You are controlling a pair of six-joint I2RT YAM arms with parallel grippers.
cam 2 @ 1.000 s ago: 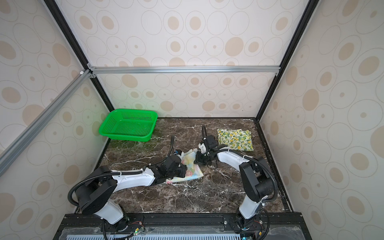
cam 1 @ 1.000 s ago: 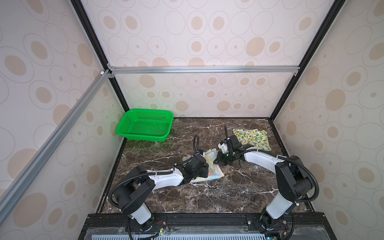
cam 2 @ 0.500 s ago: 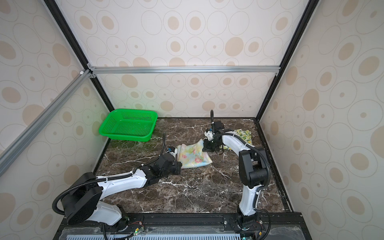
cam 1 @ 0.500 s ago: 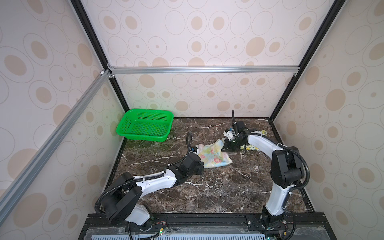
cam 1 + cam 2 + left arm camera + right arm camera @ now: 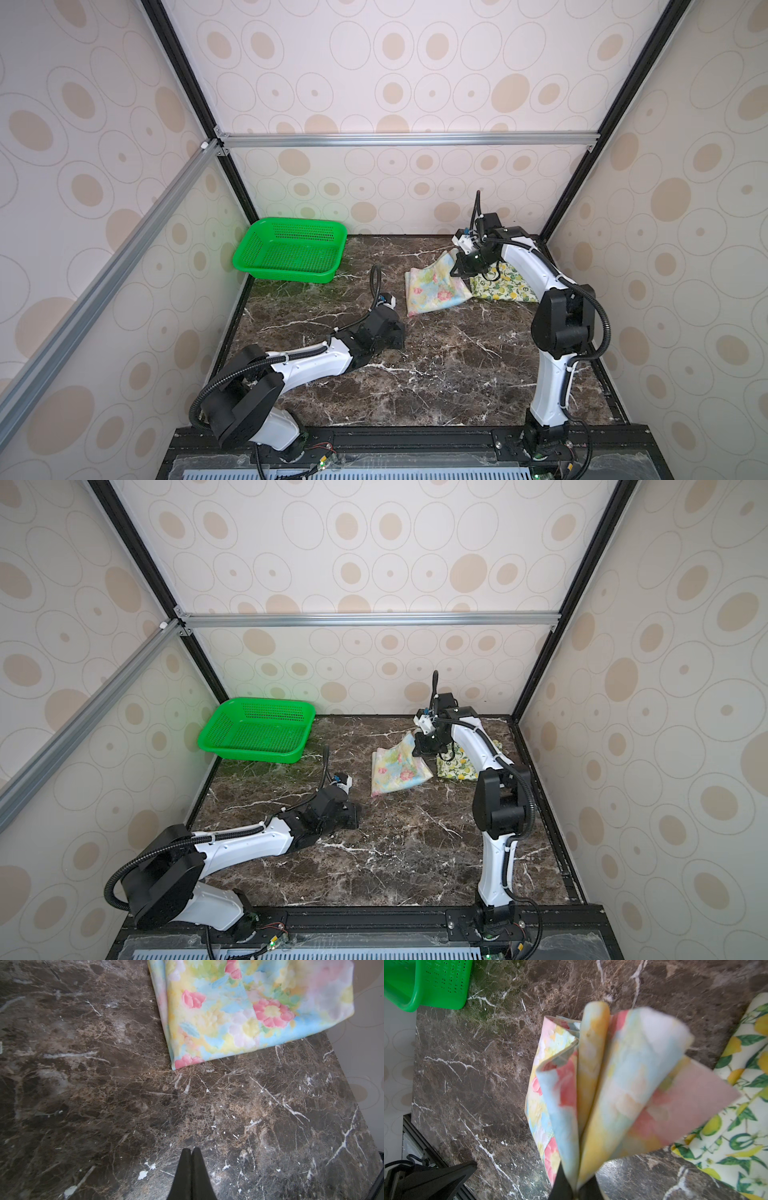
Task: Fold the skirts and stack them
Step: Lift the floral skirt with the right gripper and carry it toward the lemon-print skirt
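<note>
The pastel skirt (image 5: 432, 286) (image 5: 397, 771) with pink flowers is folded. Its near part rests on the marble and its far corner is lifted. My right gripper (image 5: 460, 271) (image 5: 420, 751) (image 5: 576, 1185) is shut on that lifted corner, and the cloth (image 5: 623, 1084) fans out from its jaws. The lemon skirt (image 5: 505, 286) (image 5: 457, 766) (image 5: 749, 1084) lies folded flat just to the right, its left edge beside the pastel one and partly behind my right arm. My left gripper (image 5: 398, 334) (image 5: 353, 812) (image 5: 191, 1150) is shut and empty, low over bare marble short of the pastel skirt (image 5: 249, 1007).
A green perforated basket (image 5: 291, 253) (image 5: 257, 733) (image 5: 425, 985) stands at the back left corner. Patterned walls close in the dark marble table (image 5: 436, 374) at the back and on both sides. A black rail runs along the front edge.
My right gripper has carried the pastel skirt back and right, up to the lemon skirt. My left arm has moved only a little, up and to the left.
</note>
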